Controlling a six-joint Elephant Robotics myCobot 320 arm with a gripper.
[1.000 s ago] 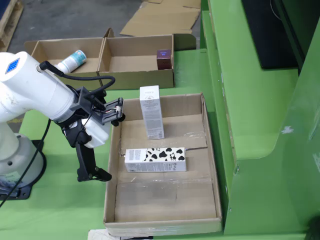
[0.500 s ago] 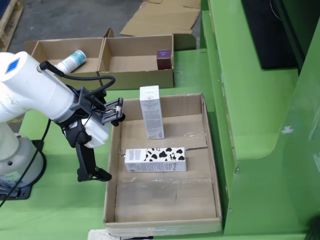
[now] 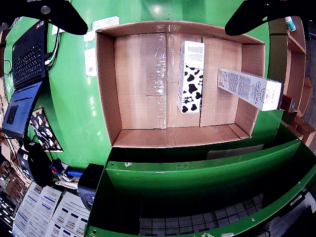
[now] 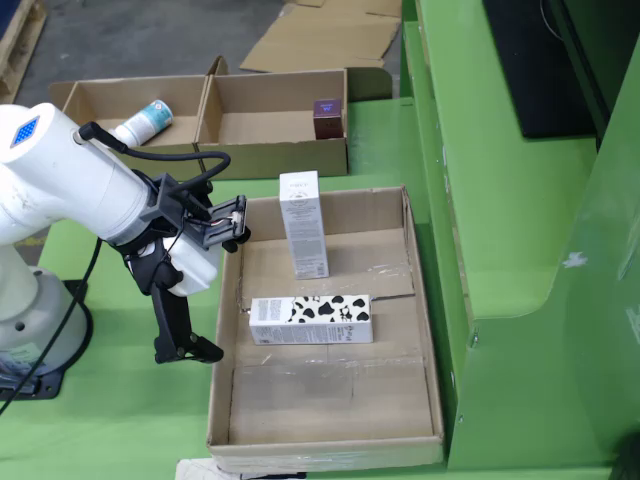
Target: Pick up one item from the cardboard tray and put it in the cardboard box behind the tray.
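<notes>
The cardboard tray (image 4: 325,400) holds a cow-patterned carton (image 4: 310,320) lying flat and a white carton (image 4: 303,225) standing upright behind it. In the wrist view the tray (image 3: 140,89) lies below, with the cow-patterned carton (image 3: 190,84) and the white carton (image 3: 249,89) towards the right. My gripper (image 4: 195,300) hovers just outside the tray's left wall in the fixed view. It is open, and its black fingers (image 3: 64,15) are spread wide with nothing between them. Behind the tray stands the two-compartment cardboard box (image 4: 265,125).
The box's right compartment holds a dark maroon packet (image 4: 328,118), its left one a white bottle (image 4: 145,122). A tall green structure (image 4: 500,200) borders the tray's right side. Flat cardboard (image 4: 320,40) lies on the floor behind. A laptop (image 3: 29,54) sits beside the tray.
</notes>
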